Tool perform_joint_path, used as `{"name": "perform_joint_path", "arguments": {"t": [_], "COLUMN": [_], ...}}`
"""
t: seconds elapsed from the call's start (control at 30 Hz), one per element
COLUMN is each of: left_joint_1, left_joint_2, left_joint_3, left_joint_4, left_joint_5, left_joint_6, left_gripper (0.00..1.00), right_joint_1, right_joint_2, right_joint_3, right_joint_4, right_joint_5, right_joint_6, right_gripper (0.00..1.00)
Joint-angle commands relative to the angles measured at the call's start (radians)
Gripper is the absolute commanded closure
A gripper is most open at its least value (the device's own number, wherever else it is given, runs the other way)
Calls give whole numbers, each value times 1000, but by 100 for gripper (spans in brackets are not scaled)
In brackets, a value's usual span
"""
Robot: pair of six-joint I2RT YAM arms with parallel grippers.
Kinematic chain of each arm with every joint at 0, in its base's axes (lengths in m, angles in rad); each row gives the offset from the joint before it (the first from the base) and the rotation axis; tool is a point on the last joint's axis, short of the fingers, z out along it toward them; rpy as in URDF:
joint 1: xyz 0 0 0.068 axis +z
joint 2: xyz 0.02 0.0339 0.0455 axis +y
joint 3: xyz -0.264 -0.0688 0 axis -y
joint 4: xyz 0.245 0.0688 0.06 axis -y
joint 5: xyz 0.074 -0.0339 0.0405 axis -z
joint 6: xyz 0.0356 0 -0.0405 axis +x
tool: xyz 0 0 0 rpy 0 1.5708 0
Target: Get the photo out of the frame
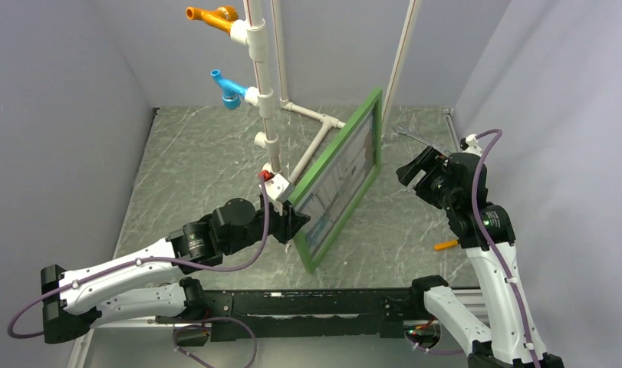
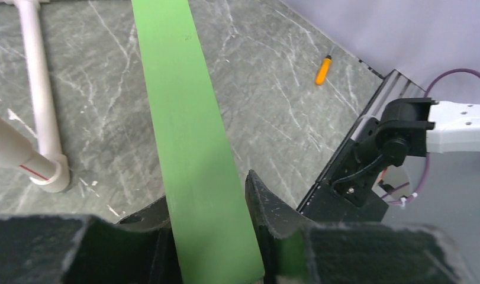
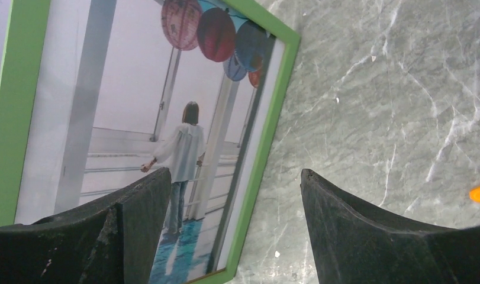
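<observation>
The frame [image 1: 340, 180] is clamped in the left gripper [image 2: 208, 195]; the right gripper [image 3: 234, 173] is spread. The photo [image 3: 137, 118], rigidly framed, is best pinched edgewise.

A white pipe stand [image 1: 263, 84] is rising from the back of the grey-green marbled table [image 1: 200, 153], its base pipes lying flat on the surface. An orange fitting [image 1: 208, 15] is sticking out toward the left wall near the top, and a blue fitting [image 1: 227, 88] is doing the same lower down. A small orange tool [image 1: 446, 244] is lying alone at the near right of the table, well apart from the stand, while a thin silvery wrench [image 1: 412, 136] is resting near the back right corner. Plain grey walls [image 1: 62, 100] are closing in three sides.
</observation>
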Motion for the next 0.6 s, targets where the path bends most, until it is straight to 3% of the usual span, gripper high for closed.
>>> {"name": "perform_joint_path", "arguments": {"t": [0.0, 0.3, 0.57], "left_joint_1": [2, 71, 302], "left_joint_2": [15, 34, 80], "left_joint_3": [31, -32, -166], "left_joint_4": [44, 109, 202], "left_joint_5": [235, 331, 499], "left_joint_6": [-127, -182, -342], "left_gripper": [100, 100, 100], "right_joint_1": [1, 1, 1], "right_joint_2": [-14, -20, -24], "right_joint_3": [-4, -16, -22], "right_joint_4": [21, 16, 11], "right_joint_5": [7, 21, 28], "right_joint_6": [-21, -29, -32], "right_gripper": [18, 18, 18]}}
